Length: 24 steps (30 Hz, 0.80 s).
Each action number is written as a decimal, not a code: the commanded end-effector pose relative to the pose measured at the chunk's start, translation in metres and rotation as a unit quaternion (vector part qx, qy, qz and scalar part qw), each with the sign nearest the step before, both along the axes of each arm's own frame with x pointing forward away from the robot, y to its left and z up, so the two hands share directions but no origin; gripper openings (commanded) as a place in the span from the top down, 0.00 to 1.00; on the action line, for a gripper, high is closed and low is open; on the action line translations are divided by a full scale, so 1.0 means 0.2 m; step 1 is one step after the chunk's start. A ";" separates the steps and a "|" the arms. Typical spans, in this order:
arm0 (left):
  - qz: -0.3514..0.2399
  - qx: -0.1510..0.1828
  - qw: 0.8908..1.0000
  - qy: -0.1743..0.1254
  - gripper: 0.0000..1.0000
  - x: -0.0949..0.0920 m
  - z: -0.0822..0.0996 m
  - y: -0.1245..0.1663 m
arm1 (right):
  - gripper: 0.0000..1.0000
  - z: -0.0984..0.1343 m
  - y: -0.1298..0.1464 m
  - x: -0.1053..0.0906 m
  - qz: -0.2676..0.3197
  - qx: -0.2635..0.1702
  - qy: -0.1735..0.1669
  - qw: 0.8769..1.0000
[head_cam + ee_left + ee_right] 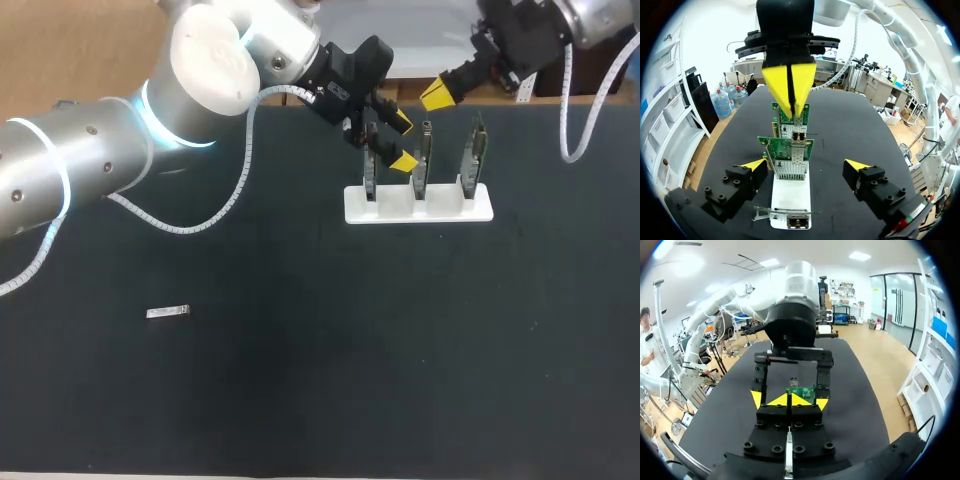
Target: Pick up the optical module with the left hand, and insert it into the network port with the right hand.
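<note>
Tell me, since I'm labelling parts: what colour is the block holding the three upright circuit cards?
White; the rectangular holder block shows best in the head view.

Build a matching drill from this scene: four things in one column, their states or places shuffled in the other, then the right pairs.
Things
1. optical module
2. left gripper
3. right gripper
4. white rack

States or places
A. shut, yellow tips together
B. holds three upright cards
C. lies flat on the table, away from both grippers
D. open, one finger on each side of the row of cards

Pairs: 1-C, 2-D, 3-A, 4-B
</note>
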State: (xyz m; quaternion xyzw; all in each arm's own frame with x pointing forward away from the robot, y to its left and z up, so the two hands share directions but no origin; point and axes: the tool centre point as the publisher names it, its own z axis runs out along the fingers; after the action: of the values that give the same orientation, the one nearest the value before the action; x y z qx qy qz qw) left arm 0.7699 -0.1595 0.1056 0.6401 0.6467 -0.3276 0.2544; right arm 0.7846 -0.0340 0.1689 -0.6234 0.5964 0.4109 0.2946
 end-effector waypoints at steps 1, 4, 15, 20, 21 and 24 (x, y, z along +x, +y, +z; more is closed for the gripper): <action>-0.001 0.003 1.000 0.002 0.00 0.01 0.00 0.00 | 1.00 0.01 -0.05 0.00 -0.004 0.007 -0.004 1.000; -0.001 0.003 1.000 0.002 0.00 0.01 0.00 0.00 | 1.00 0.01 -0.10 -0.01 0.007 0.008 -0.013 1.000; -0.001 0.003 1.000 0.002 0.00 0.01 0.00 0.00 | 1.00 0.03 -0.29 -0.04 0.008 0.010 -0.030 0.999; -0.001 0.003 1.000 0.002 0.00 0.01 0.00 0.00 | 1.00 0.01 -0.36 -0.03 0.001 0.002 -0.022 1.000; -0.001 0.003 1.000 0.002 0.00 0.01 0.00 0.00 | 1.00 0.01 -0.37 -0.03 0.000 0.001 -0.021 1.000; -0.001 0.003 1.000 0.002 0.00 0.01 0.00 0.00 | 1.00 0.01 -0.41 -0.02 -0.004 -0.005 -0.023 1.000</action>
State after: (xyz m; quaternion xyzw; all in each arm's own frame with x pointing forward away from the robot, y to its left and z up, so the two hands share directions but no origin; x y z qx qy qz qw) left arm 0.7699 -0.1595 0.1056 0.6401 0.6467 -0.3276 0.2544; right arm 0.7834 -0.1121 0.1692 -0.6328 0.5930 0.3945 0.3039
